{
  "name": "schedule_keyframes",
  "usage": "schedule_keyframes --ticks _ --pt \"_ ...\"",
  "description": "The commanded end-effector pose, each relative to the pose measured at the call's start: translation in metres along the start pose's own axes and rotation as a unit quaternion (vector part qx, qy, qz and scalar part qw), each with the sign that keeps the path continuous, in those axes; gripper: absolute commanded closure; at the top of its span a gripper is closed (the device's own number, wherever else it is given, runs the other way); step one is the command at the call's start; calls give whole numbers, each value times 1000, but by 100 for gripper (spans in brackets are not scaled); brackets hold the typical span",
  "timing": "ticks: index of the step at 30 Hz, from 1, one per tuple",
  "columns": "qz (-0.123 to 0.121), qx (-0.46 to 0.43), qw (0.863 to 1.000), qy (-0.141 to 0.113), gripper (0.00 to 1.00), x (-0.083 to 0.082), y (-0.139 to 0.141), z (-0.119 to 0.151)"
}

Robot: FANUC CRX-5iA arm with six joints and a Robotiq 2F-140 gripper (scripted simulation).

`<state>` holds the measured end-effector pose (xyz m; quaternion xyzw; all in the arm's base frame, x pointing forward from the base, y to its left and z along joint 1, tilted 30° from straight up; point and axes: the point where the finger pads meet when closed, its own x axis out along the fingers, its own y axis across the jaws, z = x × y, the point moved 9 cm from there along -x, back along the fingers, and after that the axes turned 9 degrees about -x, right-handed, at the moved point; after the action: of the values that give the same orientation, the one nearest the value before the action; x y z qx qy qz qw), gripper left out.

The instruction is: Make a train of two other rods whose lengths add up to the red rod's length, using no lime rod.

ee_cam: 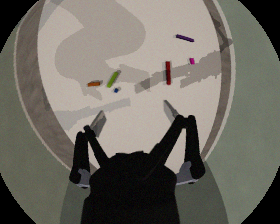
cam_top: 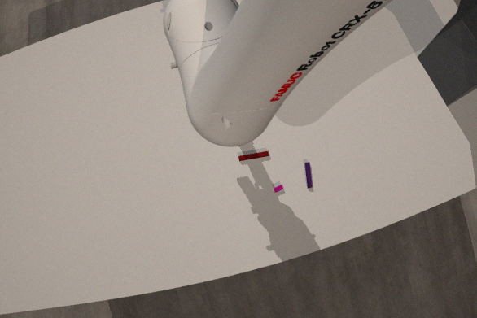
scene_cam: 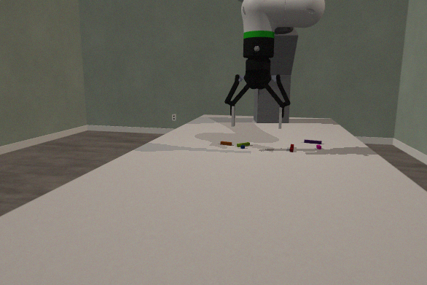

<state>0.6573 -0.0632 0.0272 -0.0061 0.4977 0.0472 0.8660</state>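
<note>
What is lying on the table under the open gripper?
Nothing lies straight under the open gripper, only shadow on the table. The orange rod, lime rod and blue rod lie nearer the camera. No rod is covered there.
</note>
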Motion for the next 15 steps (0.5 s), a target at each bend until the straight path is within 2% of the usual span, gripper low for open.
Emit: schedule_keyframes --ticks 1,8,15 --pt "0 10 1000 -3 0 -6 -6 1" --pt "-2 99 995 -28 0 -60 -52 6" --pt "1 179 982 -56 0 -114 -89 6"
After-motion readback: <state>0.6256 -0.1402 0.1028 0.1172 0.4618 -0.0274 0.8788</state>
